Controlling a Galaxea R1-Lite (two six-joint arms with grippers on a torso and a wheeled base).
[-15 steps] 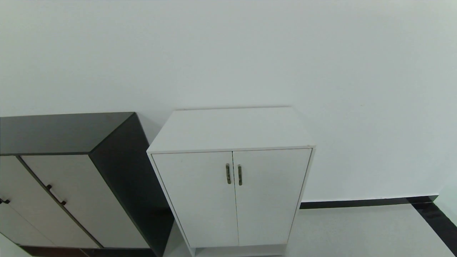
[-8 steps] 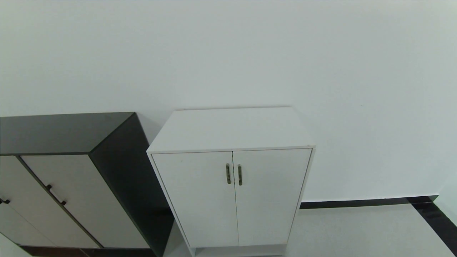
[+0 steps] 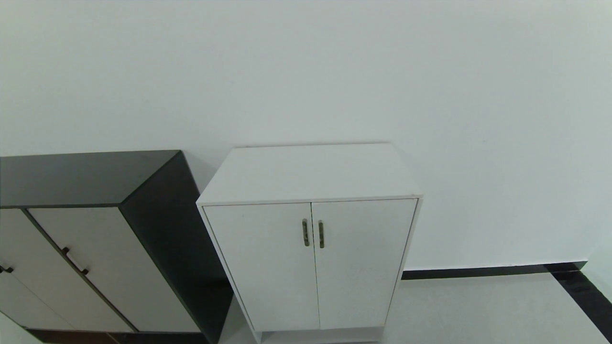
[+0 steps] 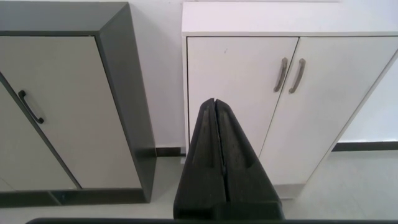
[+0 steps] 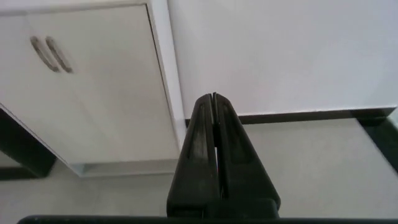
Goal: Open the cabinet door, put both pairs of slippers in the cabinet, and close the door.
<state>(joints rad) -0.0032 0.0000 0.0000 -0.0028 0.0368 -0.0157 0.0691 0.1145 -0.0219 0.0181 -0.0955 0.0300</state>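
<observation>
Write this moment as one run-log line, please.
stage: door not yet opened | white cabinet: both doors shut | left gripper: shut, empty | right gripper: shut, empty

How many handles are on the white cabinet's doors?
2. The left handle is on the left door, the right handle on the right door, side by side at the centre seam of the white cabinet. None appears hidden.

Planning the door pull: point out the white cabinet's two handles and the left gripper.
left handle (image 3: 305, 232): head view, bar's middle
right handle (image 3: 321, 234): head view, bar's middle
left gripper (image 4: 214, 107): left wrist view, shut fingertips
</observation>
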